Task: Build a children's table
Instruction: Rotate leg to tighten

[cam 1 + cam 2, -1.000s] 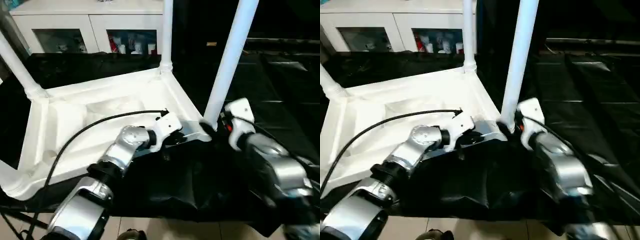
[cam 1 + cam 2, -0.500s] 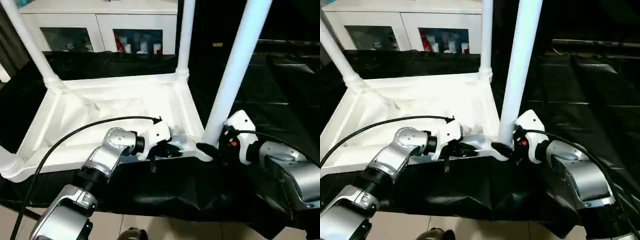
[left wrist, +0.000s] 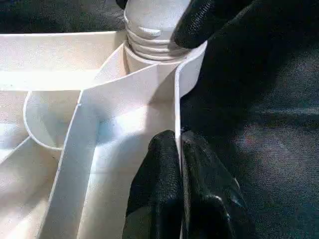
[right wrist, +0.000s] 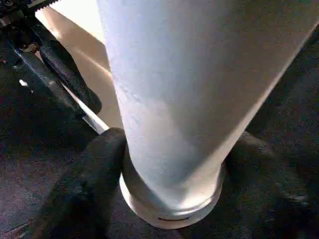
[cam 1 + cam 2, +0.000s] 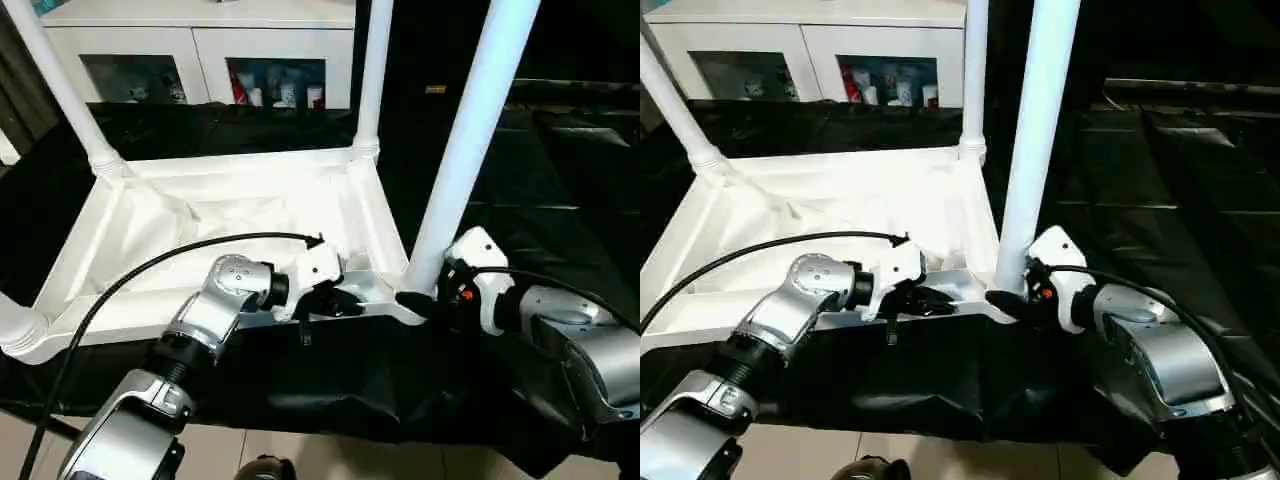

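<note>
From the left eye view, the children's table (image 5: 230,215) lies upside down on the worktop (image 5: 560,180), which is covered by a black sheet, with its legs pointing up. The left hand (image 5: 335,297) pinches the near rim of the top, and the right hand (image 5: 425,300) is clenched around the base of the near right leg (image 5: 465,140), just where it enters the corner socket. A white cabinet (image 5: 200,45) stands behind, at the far side.

From the right eye view, the same leg stands a little tilted compared with the far leg (image 5: 975,75). I judge that it may be not fully screwed or that it went in crooked; more turning by force could jam the thread.

In the left wrist view, the two fingers (image 3: 159,194) squeeze a thin wall of the rim between them. The grip is narrow, so the top could slip or swing when the other arm twists the leg. Some moulded rings (image 3: 149,42) are visible above the socket, as on the other legs.

In the right wrist view, the fingers (image 4: 89,184) press the collar of the leg from both sides. The plastic is smooth there, so the hand may slide around it instead of turning it.
</note>
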Motion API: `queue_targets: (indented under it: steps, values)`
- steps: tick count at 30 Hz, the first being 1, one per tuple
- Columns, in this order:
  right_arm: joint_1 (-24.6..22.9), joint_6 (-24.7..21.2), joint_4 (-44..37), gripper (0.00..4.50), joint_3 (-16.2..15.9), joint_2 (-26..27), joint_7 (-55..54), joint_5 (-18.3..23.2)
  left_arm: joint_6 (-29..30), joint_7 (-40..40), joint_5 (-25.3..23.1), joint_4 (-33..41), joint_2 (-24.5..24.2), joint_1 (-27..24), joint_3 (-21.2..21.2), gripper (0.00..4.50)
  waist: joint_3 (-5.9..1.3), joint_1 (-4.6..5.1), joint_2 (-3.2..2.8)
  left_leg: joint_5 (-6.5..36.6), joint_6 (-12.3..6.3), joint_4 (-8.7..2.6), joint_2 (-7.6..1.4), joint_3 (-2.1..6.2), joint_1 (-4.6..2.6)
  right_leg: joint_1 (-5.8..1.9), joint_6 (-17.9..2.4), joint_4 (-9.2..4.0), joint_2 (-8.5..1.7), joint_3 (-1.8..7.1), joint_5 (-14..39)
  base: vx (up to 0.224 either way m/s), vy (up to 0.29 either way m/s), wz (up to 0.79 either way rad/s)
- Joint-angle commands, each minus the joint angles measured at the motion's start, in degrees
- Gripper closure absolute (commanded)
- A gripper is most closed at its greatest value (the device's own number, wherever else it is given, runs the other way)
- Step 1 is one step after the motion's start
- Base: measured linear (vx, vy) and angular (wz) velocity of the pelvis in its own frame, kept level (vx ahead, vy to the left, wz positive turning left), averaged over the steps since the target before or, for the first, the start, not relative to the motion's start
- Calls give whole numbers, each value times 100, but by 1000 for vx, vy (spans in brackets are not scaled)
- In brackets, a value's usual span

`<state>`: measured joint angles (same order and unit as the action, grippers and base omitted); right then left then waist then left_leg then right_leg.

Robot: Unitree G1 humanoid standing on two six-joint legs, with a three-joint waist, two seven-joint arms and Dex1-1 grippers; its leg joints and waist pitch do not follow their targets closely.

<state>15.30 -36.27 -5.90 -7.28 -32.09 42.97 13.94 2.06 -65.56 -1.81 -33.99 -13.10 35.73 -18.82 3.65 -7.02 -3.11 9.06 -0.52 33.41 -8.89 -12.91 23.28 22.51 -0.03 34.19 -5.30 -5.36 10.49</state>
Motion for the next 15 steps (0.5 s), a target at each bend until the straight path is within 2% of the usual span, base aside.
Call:
queue_targets:
  steps: [1,6,9,10,12,13,14,15]
  values:
    - [-22,-76,-47,173,-18,0,9,29,-99,-157,255,328,53,66,51,450,-411,12,107,1225,-226,-351,-535,321,-216,-204,-1184,-396,-532,364,1038,0,0,0]
    - [-38,-68,-19,185,42,81,-40,83,-96,-136,245,294,76,74,57,450,-414,18,93,1293,-191,-353,-539,325,-223,-205,-1197,-395,-533,363,1062,0,0,0]
    - [-91,-60,177,187,185,601,-638,42,49,541,-7,-71,267,193,101,450,-416,46,97,1346,-132,-355,-532,330,-220,-192,-1220,-398,-535,364,1087,0,0,0]
    - [-91,-60,177,187,185,601,-638,42,49,541,-7,-71,267,193,101,450,-409,58,102,1382,-115,-356,-520,324,-219,-185,-1214,-412,-528,364,1147,0,0,0]
    - [-23,-31,512,187,303,1059,-1292,-103,131,1069,-176,-392,441,330,135,450,-402,77,106,1594,13,-365,-516,342,-238,-182,-1147,-451,-547,360,1525,0,0,0]
    - [17,32,702,187,349,1273,-1634,-205,168,1360,-243,-542,543,405,164,450,-385,98,102,1732,86,-374,-512,336,-267,-143,-1115,-482,-542,363,1722,0,0,0]
    - [61,47,845,187,415,1429,-1863,-231,256,1527,-246,-623,627,456,201,450,-385,98,102,1732,86,-374,-512,336,-267,-143,-1115,-482,-542,363,1722,0,0,0]
    - [108,63,997,187,486,1595,-2107,-259,349,1705,-250,-709,717,510,240,450,-380,127,106,1933,241,-387,-506,364,-279,-157,-1021,-510,-564,360,2029,0,0,0]
